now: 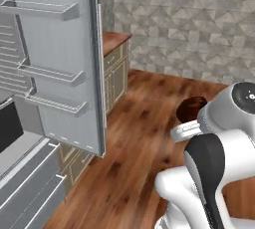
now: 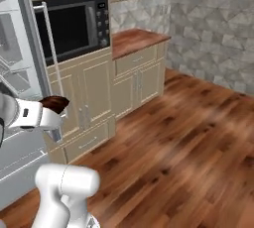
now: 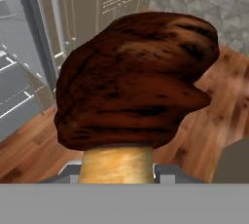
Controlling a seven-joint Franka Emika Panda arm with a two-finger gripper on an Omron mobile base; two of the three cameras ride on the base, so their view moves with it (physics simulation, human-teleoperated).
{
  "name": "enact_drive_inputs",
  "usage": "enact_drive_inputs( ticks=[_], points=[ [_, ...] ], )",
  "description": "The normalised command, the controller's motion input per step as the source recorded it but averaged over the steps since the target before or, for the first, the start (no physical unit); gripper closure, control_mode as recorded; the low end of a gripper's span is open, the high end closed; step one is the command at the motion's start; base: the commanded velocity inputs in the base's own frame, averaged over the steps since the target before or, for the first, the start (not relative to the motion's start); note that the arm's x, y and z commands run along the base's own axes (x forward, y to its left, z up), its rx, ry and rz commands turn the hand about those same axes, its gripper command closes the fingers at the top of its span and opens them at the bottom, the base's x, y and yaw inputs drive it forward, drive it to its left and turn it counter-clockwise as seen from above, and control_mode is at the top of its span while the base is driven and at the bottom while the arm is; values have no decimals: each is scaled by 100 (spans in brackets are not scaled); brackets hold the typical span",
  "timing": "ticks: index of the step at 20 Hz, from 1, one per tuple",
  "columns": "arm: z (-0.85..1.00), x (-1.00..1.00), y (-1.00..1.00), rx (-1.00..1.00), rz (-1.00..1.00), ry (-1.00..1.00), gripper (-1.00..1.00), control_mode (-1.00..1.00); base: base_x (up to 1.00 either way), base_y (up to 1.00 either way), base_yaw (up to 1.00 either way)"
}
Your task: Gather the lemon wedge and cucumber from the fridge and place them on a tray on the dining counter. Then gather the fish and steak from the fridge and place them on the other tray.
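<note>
The steak (image 3: 133, 79), a rounded dark reddish-brown slab with a paler tan edge at its base, sits clenched in the pincer (image 2: 55, 118), held in the air above the wood-plank floor (image 1: 134, 173) just beside the fridge (image 1: 60, 63). The fridge door stands swung wide, its inner racks bare. Stone-tiled walls close the room. The left base view looks along the door's inside and the drawers below. The right base view adds a black microwave (image 2: 74, 26) set into cream cabinets (image 2: 94, 98) and a reddish wood bench (image 2: 136, 41). In the hand view the fingertips show on either side of the steak's tan end.
</note>
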Motion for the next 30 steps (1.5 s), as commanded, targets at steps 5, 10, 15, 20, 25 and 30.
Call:
enact_drive_inputs(
  ticks=[5,10,15,20,25,30],
  points=[
    [0,0,0,0,0,0,100,100,46,0,-57],
    [0,0,0,0,0,0,100,100,62,6,-54],
    [0,0,0,0,0,0,100,100,72,16,-52],
    [0,0,0,0,0,0,100,100,85,40,-48],
    [0,0,0,0,0,0,100,100,87,48,-47],
    [0,0,0,0,0,0,100,100,84,50,-47]
  ],
)
